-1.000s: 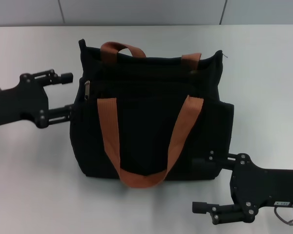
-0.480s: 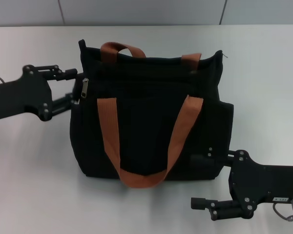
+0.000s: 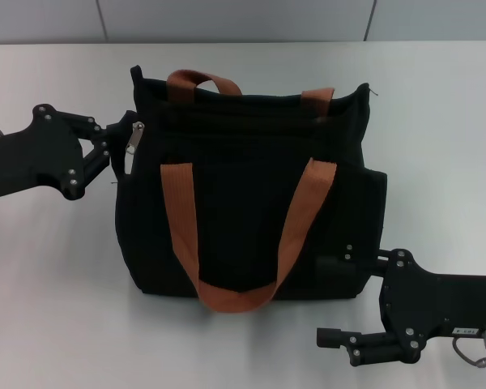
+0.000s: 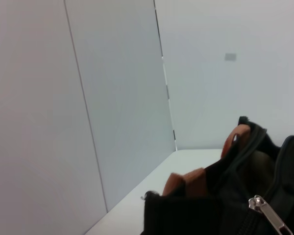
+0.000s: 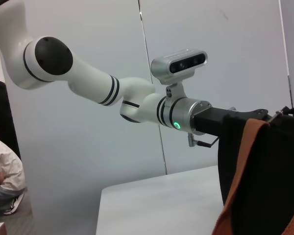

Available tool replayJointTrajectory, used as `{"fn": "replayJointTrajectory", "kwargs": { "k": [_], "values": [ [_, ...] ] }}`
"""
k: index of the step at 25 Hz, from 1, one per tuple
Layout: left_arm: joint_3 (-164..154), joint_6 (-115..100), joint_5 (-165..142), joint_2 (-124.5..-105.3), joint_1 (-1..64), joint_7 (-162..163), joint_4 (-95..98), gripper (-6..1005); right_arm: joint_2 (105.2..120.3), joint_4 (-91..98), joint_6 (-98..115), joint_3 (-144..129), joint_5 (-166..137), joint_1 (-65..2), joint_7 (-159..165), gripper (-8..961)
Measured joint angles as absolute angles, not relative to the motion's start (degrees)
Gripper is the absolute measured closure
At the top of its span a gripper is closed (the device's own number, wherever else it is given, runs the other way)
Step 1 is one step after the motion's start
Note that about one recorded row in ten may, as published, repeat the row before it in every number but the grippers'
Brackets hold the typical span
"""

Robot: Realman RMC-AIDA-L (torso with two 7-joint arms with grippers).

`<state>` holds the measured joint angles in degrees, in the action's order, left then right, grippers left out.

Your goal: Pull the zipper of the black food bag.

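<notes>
The black food bag (image 3: 243,211) stands upright in the middle of the table, one of its two brown-orange strap handles (image 3: 182,235) hanging down the front. The silver zipper pull tab (image 3: 134,139) sits tilted at the bag's upper left corner; it also shows in the left wrist view (image 4: 270,219). My left gripper (image 3: 120,142) is at that corner with its fingers drawn in around the black fabric beside the tab. My right gripper (image 3: 340,304) is open at the bag's lower right corner, one finger against the bag's side. The bag also shows in the right wrist view (image 5: 279,186).
The white table (image 3: 49,284) runs all around the bag, with a grey panelled wall behind it. The right wrist view shows my white left arm (image 5: 137,103) reaching to the bag, and a person at the far edge of that picture.
My left gripper has moved in toward the bag's upper left corner and its fingers have drawn together around the black fabric beside the zipper tab, which has tilted. The right arm shifted slightly left, then stayed.
</notes>
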<state>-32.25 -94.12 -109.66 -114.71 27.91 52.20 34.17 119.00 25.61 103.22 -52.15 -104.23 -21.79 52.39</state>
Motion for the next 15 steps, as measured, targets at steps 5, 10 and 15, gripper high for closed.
{"fn": "replayJointTrajectory", "kwargs": {
  "k": [5, 10, 15],
  "values": [
    [-32.01, -95.95, -108.15, -114.65, 27.15, 52.38, 34.29, 951, 119.03, 25.7, 106.18, -52.11, -102.7, -21.87, 54.05, 129],
    [-31.62, -96.51, -104.99, -115.19, 25.64, 51.41, 34.73, 982, 118.66, 25.93, 112.29, -52.12, -93.66, -22.55, 62.75, 130],
    [-31.62, -96.49, -102.99, -116.26, 24.9, 48.87, 34.76, 981, 118.88, 28.88, 111.94, -52.12, -86.75, -28.06, 82.77, 130]
  ]
}}
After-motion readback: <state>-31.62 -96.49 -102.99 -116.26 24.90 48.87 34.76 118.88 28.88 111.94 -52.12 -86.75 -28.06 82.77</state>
